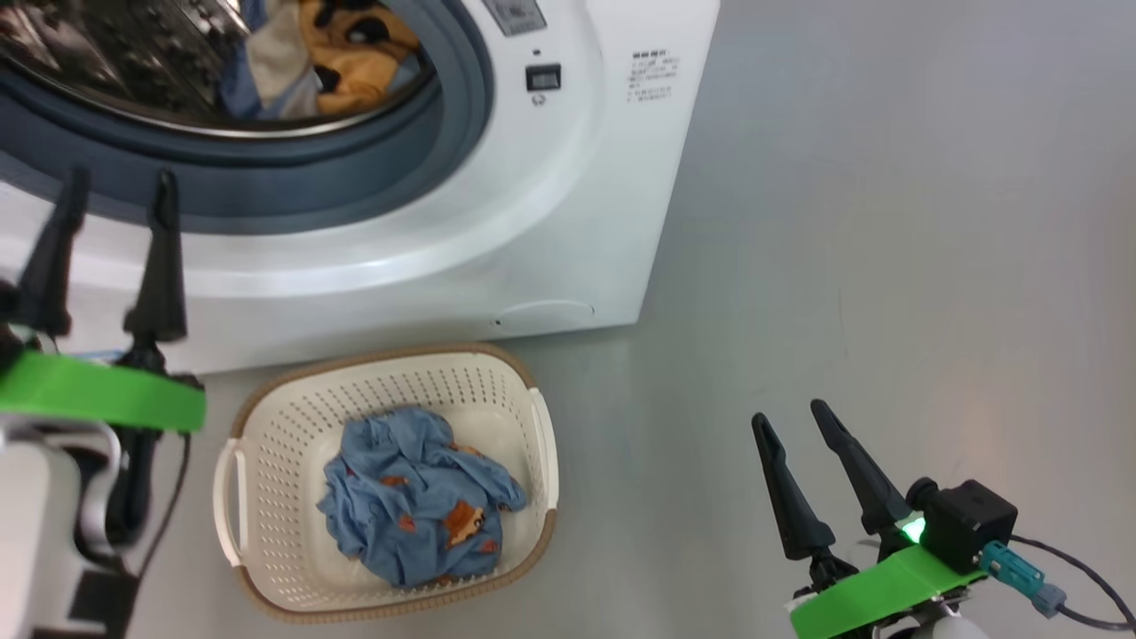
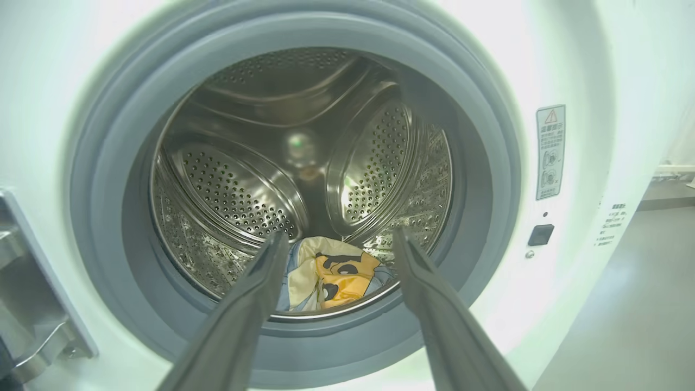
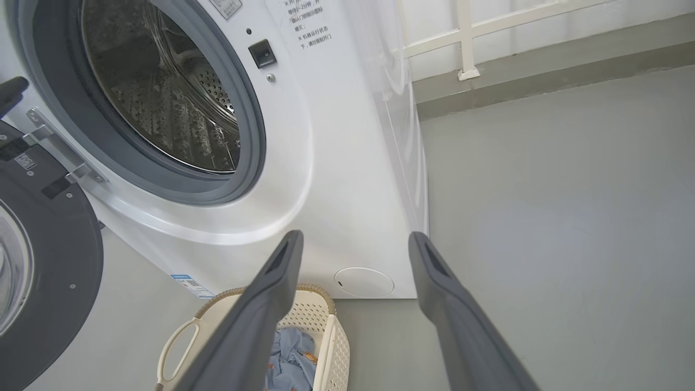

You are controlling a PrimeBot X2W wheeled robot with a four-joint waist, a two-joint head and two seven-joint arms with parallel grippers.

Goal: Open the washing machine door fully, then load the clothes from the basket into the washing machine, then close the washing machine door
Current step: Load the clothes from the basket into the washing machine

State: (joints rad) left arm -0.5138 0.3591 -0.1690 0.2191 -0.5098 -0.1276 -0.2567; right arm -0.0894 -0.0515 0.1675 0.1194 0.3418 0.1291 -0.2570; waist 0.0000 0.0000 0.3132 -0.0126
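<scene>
Before the washing machine [image 1: 568, 222], your left gripper [image 1: 122, 177] hangs wide, empty, at the mouth of its drum [image 2: 228, 184]; right gripper [image 1: 788, 411] wide, empty, off its corner; clothes [image 1: 417, 497] in basket [image 1: 266, 417].

The head view is evenly and softly lit, with only a faint shadow beside the basket [image 1: 293, 404] and a pale sheen on the floor [image 1: 887, 266]. The left wrist view is overexposed: the washer [image 2: 575, 65] front glares to near white, the drum [image 2: 228, 184] throws bright reflections, and the fingers [image 2: 244, 320] close to the lens are blurred. The right wrist view bows lines at its edges, lit, it seems, from above.
</scene>
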